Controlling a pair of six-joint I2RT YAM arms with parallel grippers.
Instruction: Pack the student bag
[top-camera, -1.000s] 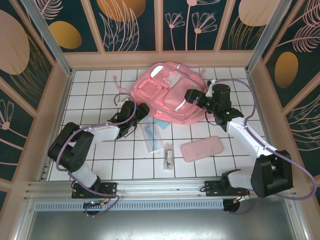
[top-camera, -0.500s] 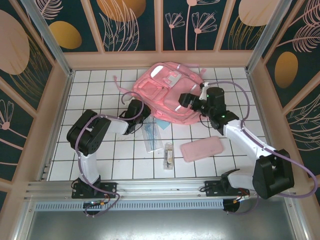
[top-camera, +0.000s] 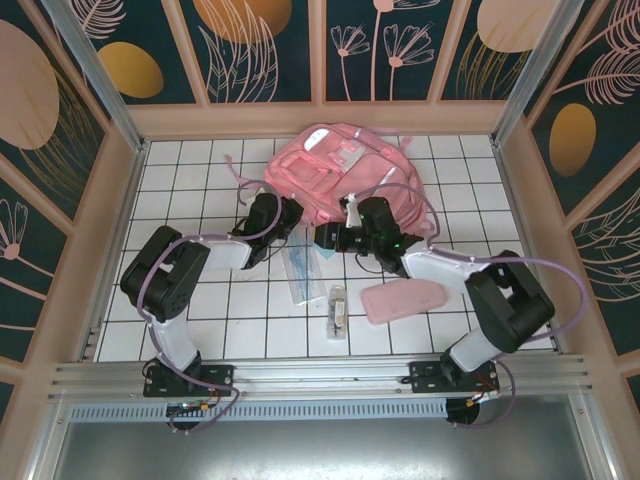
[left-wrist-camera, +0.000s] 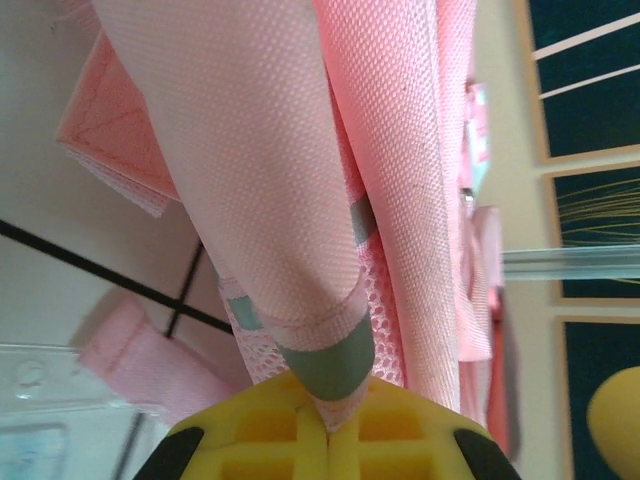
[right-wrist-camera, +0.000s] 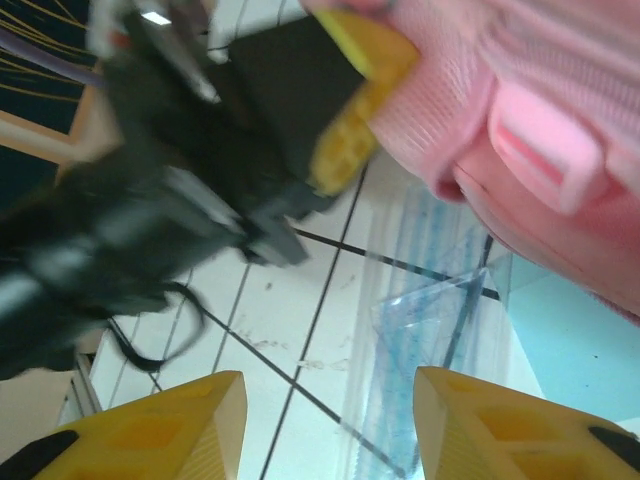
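At the far middle of the tiled table (top-camera: 190, 165), we see the student bag (top-camera: 335, 175) lying flat with its front pockets up and a pink strap trailing toward the left edge. Against its near left side, the left gripper (left-wrist-camera: 328, 400) is clamped tight on the bag's fabric: the yellow pads pinch a fold of pink cloth and mesh edged with a grey reflective strip. Close by, at the bag's near edge, the right gripper (right-wrist-camera: 328, 395) hovers over the tiles with its yellow fingers spread apart and nothing between them. Beneath it lies a clear ruler set (top-camera: 300, 268) printed in blue, just beside the bag. Nearer the front edge we find a small narrow packet (top-camera: 337, 310) and, to its right, a flat pink pencil case (top-camera: 403, 298), both apart from the bag.
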